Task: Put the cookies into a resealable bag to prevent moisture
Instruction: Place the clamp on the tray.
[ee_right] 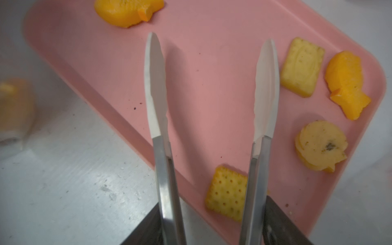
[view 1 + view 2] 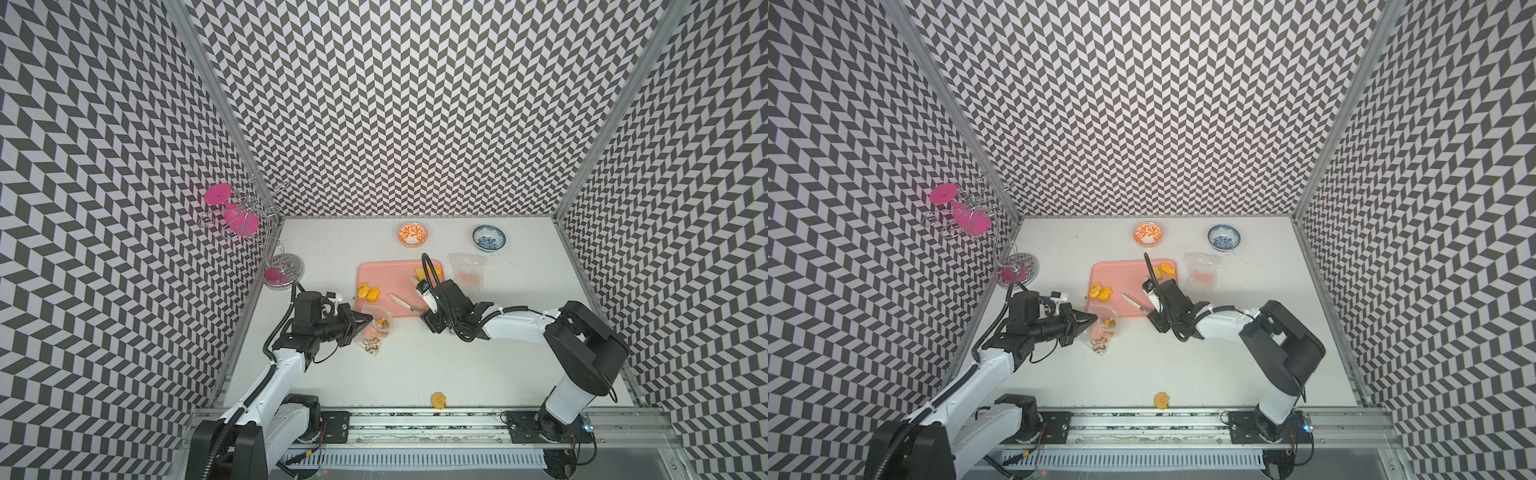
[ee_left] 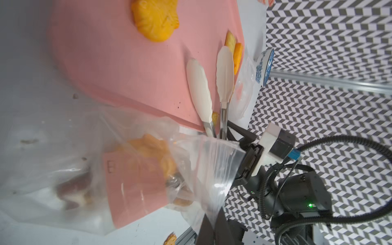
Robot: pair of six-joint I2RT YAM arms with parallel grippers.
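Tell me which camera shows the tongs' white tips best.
The right wrist view: both tips of the tongs fill the frame, spread apart above the pink tray, holding nothing. The left wrist view shows them smaller, handles hidden behind the bag. In both top views they are tiny.

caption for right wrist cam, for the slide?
Right gripper holds tongs, tips spread, over the pink tray; five cookies lie on it.

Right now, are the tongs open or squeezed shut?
Open. In the right wrist view the tongs hold their two white tips well apart above the pink tray, with nothing pinched between them.
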